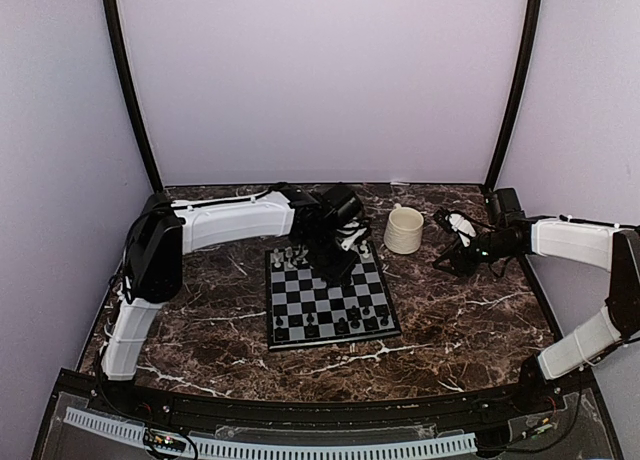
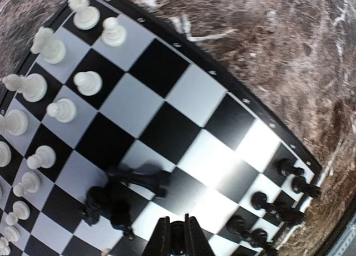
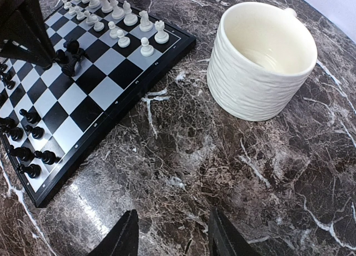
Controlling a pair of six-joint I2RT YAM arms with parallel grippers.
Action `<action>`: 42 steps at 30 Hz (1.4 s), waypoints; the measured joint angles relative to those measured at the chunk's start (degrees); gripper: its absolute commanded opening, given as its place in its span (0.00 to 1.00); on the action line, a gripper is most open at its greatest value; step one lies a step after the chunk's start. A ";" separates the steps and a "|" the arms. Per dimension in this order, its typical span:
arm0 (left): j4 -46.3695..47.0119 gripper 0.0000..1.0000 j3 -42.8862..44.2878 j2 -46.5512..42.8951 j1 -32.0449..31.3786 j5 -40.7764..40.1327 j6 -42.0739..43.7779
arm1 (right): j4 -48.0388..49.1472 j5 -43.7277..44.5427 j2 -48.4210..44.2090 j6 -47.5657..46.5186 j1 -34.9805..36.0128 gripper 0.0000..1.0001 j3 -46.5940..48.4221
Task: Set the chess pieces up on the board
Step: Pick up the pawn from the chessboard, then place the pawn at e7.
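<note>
The board [image 1: 322, 306] lies mid-table, with white chess pieces [image 2: 87, 83] in rows at its far side and black chess pieces [image 2: 277, 209] along its near side. My left gripper [image 2: 177, 235] hangs low over the board's far half [image 1: 336, 270], shut on a black chess piece [image 2: 178, 240] that shows between its fingers. Just ahead of it a black piece [image 2: 139, 178] lies toppled, beside a dark cluster [image 2: 108, 206] of black pieces. My right gripper [image 3: 175, 239] stands open over bare marble to the right of the board [image 3: 83, 94], holding nothing.
A cream ribbed mug [image 3: 260, 58] stands on the marble just off the board's far right corner [image 1: 403, 230]. The right arm's gripper [image 1: 447, 258] sits to the right of the mug. Black frame posts and pale walls close in the table at the back and sides.
</note>
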 measured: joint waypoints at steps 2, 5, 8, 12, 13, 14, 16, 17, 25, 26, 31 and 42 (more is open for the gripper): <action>-0.42 0.10 -0.11 -1.11 -0.81 1.79 0.68 | 0.00 0.00 0.00 0.00 0.00 0.44 0.00; -1.11 0.10 -0.57 -2.64 -1.92 4.04 1.44 | 0.00 0.00 0.00 0.00 0.00 0.44 0.00; -2.10 0.09 -1.57 -3.34 -2.82 5.33 1.90 | 0.00 0.00 0.00 0.00 0.00 0.44 0.00; -3.52 0.09 -3.72 -3.58 -3.23 6.60 2.45 | 0.00 0.00 0.00 -0.02 0.00 0.44 0.00; -3.96 0.09 -4.13 -3.58 -3.26 6.82 2.60 | 0.00 0.00 0.00 -0.02 0.00 0.44 0.00; -4.26 0.09 -4.50 -3.58 -3.37 6.99 2.69 | 0.00 0.00 0.00 0.00 0.00 0.44 0.00; -4.68 0.09 -4.96 -3.58 -3.50 7.39 2.84 | 0.00 0.00 0.00 0.00 0.00 0.44 0.00; -4.72 0.09 -5.18 -3.58 -3.50 7.52 2.84 | 0.00 0.00 0.00 0.00 0.00 0.44 0.00; -4.48 0.10 -6.69 -3.58 -3.54 7.76 2.89 | 0.00 0.00 0.00 0.00 0.00 0.44 0.00; -4.46 0.10 -6.80 -3.58 -3.54 7.76 2.89 | 0.00 0.00 0.00 -0.02 0.00 0.44 0.00; -4.26 0.13 -7.26 -3.58 -3.54 7.76 2.91 | 0.00 0.00 0.00 -0.02 0.00 0.44 0.00; -3.28 0.13 -7.50 -3.58 -3.54 8.15 2.86 | 0.00 0.00 0.00 0.00 0.00 0.44 0.00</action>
